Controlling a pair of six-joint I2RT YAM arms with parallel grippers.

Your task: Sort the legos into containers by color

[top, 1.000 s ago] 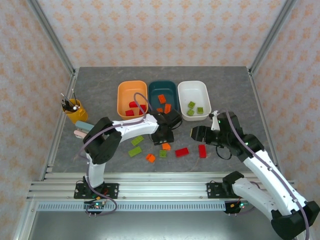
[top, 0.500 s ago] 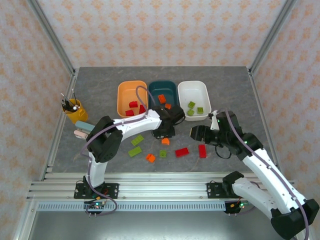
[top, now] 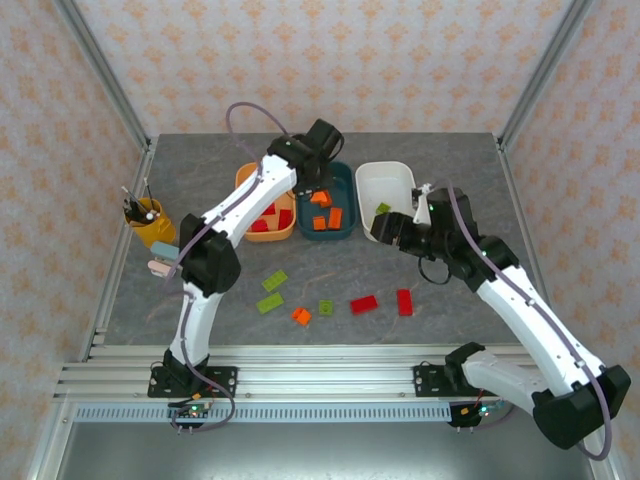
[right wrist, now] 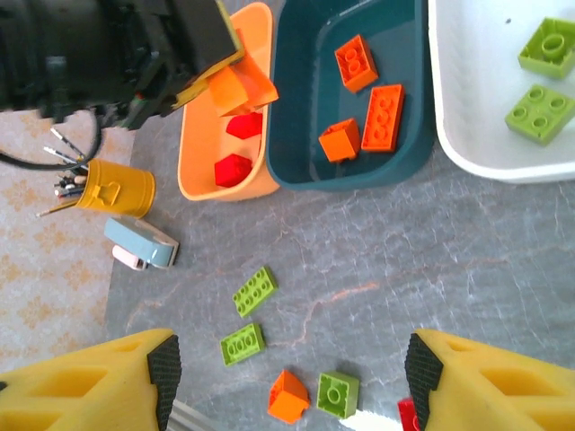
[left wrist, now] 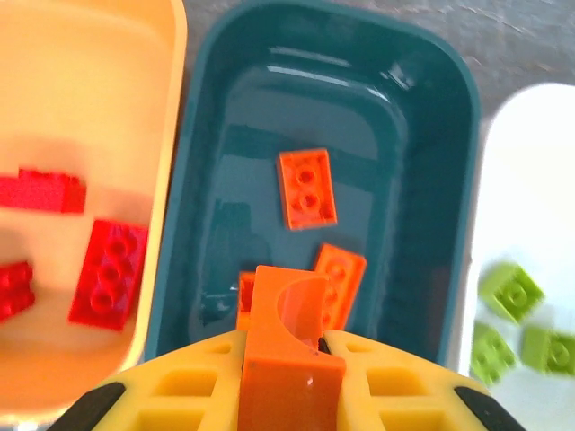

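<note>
Orange lego (left wrist: 289, 373), hollow side showing, pinched by left jaws; right jaws apart, empty.

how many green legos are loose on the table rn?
3. Two green legos lie close together left of centre. The third sits just right of a loose orange lego, nearer the front. The right arm could hide more.

Cropped tubs, half-hidden bricks
In the left wrist view the rounded orange plastic tub (left wrist: 171, 108) runs off the left edge, the white plastic tub (left wrist: 490, 180) off the right; at lower centre a small orange plastic brick (left wrist: 244, 298) sits mostly behind a nearer orange brick (left wrist: 289, 359).
</note>
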